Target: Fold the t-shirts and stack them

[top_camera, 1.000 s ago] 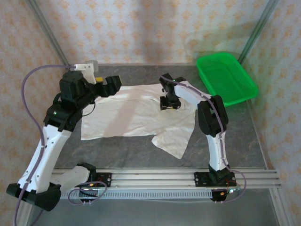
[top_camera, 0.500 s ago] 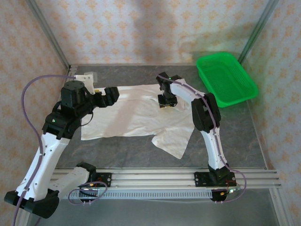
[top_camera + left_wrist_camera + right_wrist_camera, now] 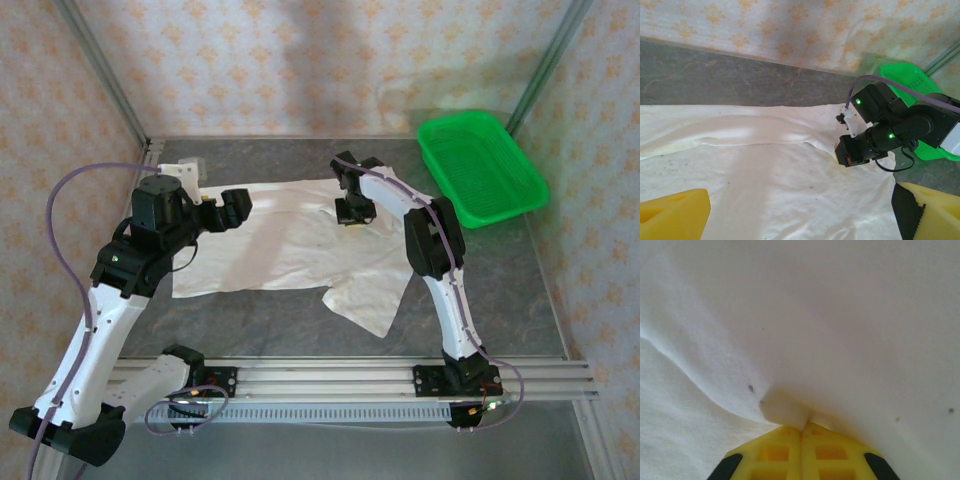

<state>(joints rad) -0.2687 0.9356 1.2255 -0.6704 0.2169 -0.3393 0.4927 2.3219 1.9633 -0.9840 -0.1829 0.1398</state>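
A white t-shirt (image 3: 280, 245) lies spread on the grey table, with one sleeve pointing toward the near edge. My right gripper (image 3: 355, 212) is down on the shirt's far right part, shut on a small pinched fold of the cloth (image 3: 785, 410). Its yellow fingertips (image 3: 801, 429) meet with fabric caught between them. My left gripper (image 3: 235, 205) hovers open over the shirt's far left part, its yellow fingers (image 3: 675, 215) wide apart with only flat cloth (image 3: 765, 170) below. In the left wrist view, the right gripper (image 3: 860, 152) sits in from the shirt's far edge.
A green plastic basket (image 3: 482, 165) stands at the back right corner, beyond the shirt. Patterned walls and metal frame posts close in the table on three sides. Bare grey table (image 3: 500, 280) lies right of the shirt and in front of it.
The right gripper has closed its fingers on a fold of the t-shirt and shifted slightly toward the back. The left arm has lowered and drawn in a little, its gripper still open.
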